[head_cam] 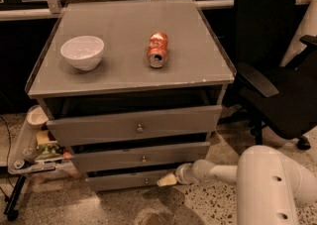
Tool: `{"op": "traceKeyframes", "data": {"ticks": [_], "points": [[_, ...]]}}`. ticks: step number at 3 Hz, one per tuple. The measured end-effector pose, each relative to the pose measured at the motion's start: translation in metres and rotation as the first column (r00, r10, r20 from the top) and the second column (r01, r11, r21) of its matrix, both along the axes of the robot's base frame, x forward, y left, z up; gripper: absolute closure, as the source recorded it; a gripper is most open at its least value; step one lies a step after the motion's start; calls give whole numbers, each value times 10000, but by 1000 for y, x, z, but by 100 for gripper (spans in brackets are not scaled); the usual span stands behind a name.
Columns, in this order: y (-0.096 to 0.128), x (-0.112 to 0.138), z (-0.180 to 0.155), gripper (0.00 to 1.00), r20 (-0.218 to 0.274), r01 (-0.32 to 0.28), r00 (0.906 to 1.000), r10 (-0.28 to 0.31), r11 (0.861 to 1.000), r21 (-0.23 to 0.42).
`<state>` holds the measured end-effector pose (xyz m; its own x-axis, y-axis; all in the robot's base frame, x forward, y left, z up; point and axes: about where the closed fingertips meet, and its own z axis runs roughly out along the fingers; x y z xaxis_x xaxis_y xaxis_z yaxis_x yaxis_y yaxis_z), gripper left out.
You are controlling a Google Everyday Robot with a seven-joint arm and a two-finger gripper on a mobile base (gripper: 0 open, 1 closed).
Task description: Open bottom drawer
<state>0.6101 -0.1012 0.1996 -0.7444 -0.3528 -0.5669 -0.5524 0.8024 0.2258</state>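
The bottom drawer (124, 180) is the lowest, narrowest grey front of the cabinet, with a small round knob (146, 181) at its centre. It stands pulled out a little, like the two fronts above it. My gripper (166, 180) is at the end of the white arm reaching in from the lower right. It is at the drawer front, just right of the knob, at the same height.
On the cabinet top (198, 65) sit a white bowl (82, 52) and a crushed orange can (158, 49) on its side. A black office chair (277, 70) stands at the right. A cluttered tray on a stand (29, 152) is at the left. My white arm's body (272, 184) fills the lower right.
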Motion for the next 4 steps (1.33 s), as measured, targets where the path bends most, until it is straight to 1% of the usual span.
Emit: {"op": "traceKeyframes", "data": {"ticks": [2,3,4], "points": [[3,-7,-7,0,-180,-193,9997,194,9998,19],[3,-16,-7,0,-359,-276,9990,277,9996,31],[3,-16,-3,0,-361,-276,9990,277,9996,31]]}}
